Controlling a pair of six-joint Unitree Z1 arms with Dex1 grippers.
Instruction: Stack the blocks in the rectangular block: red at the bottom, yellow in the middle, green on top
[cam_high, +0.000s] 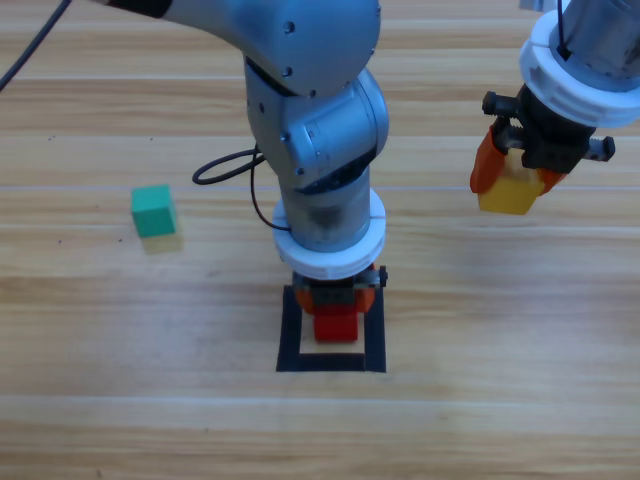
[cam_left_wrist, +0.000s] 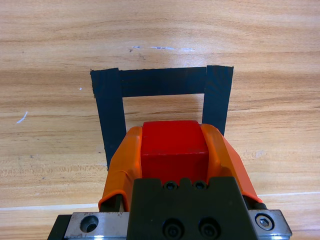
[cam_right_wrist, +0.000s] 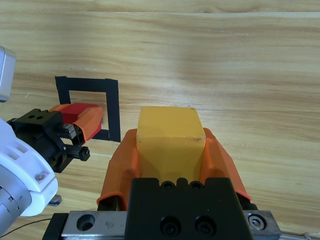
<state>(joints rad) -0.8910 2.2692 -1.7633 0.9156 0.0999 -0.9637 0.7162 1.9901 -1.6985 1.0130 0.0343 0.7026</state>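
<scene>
High view: left gripper clamps the rigid red cube by opposite flat faces inside the tape square; right gripper likewise grips the light-looking yellow cube, far right.

Bright, even light falls on the table from overhead, and all three views are sharp. Shadows are soft and short: the green cube throws a faint one toward 6 o'clock. A pale sheen lies across the wood in the right wrist view, from 9 to 2 o'clock. The left wrist view shows small white glints near 12 o'clock. No edge distortion shows.
</scene>
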